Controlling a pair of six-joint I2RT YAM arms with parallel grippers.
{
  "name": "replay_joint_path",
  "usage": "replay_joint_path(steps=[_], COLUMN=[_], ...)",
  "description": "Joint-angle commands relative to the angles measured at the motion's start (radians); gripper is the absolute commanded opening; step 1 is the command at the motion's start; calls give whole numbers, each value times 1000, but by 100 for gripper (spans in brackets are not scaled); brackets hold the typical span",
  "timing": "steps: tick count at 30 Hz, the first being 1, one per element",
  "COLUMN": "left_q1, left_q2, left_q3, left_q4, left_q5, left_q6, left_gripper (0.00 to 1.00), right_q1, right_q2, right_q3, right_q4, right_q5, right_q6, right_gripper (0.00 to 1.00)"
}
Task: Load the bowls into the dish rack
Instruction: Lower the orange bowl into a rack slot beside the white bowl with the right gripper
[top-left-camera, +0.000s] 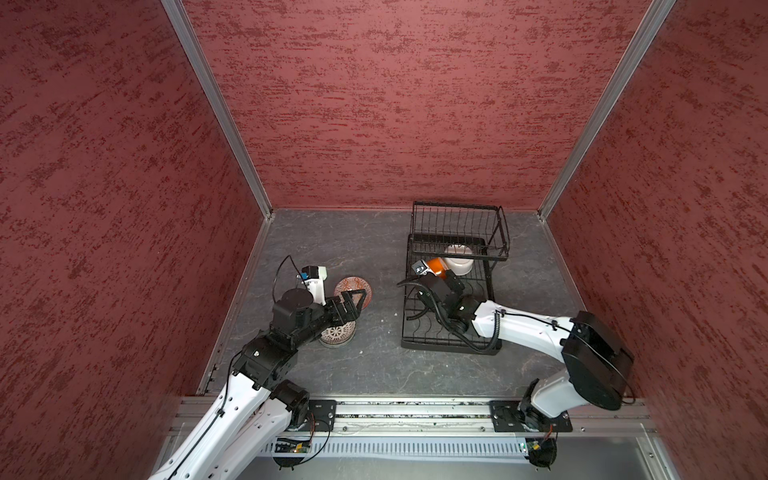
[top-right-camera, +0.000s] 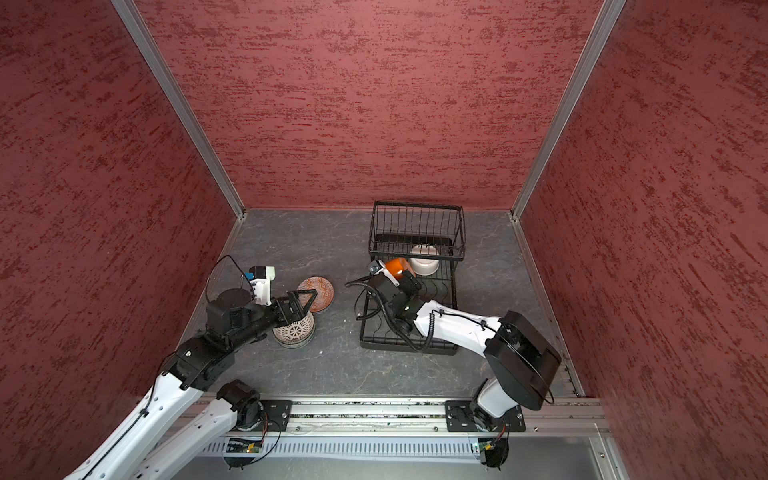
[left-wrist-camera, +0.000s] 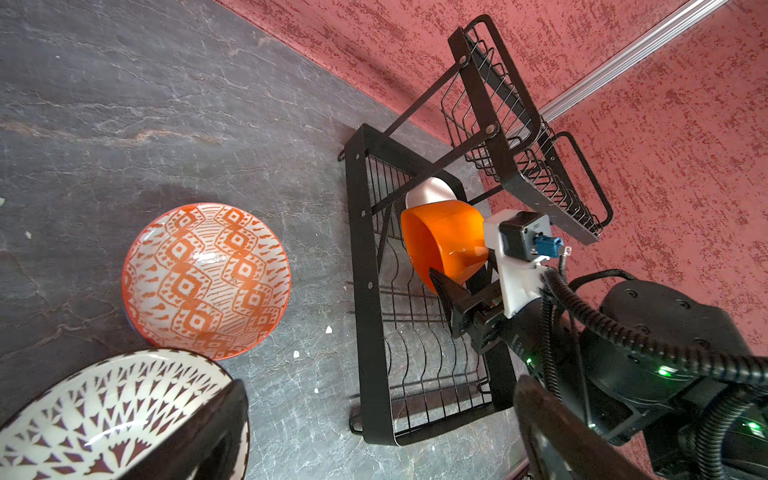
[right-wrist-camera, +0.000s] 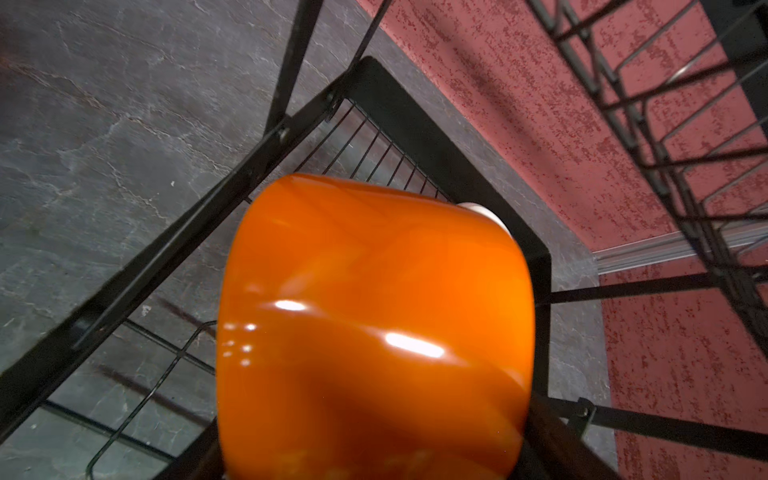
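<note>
The right tool is clamped on the orange bowl, held on its side low over the rack base. It is just beside the white bowl, near the raised basket.

The glaze looks slick. If the bowl is let go before it seats between dividers, it could roll or knock the white bowl. The rack's struts stand close, so a finger might snag the wire on the way out.

The rack base holds 1 white bowl, and the basket shows nothing inside.

Well apart from the rack, 2 patterned bowls sit on the surface: the red-orange bowl and the black-patterned bowl. The left tool hangs over the latter, jaws apart, and a careless pinch on the rim could tip it.
</note>
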Motion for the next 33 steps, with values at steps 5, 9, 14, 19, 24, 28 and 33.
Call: replay_joint_path(steps=[5,9,14,19,24,28,33], left_q1=[15,17,20,23,26,28,29], left_q2=[-21,-32,-36,-37,-43,-46,-49], left_q3=[2,-3,-4,1,3,9,21], left_q4=[-30,-34,-42,-54,-58,-61,-77], left_q5=[11,9,6,4,4,6,6], left_q6=[23,19,22,24,19,18,19], left_gripper=[100,100,100,100,100,100,100], right_q1=[5,3,-8,-30,-54,-74,-95], right_q2=[45,81,123,140,154,180,215], right_q3=[-21,-9,11,8,12,16,15], right_q4=[213,266,322,407,457,496,577], right_q5=[105,124,146,162,155,154,170], right_q6=[-124,-175,-226,-275,-315,-349,-407], right_gripper=[73,74,75,75,76,76,76])
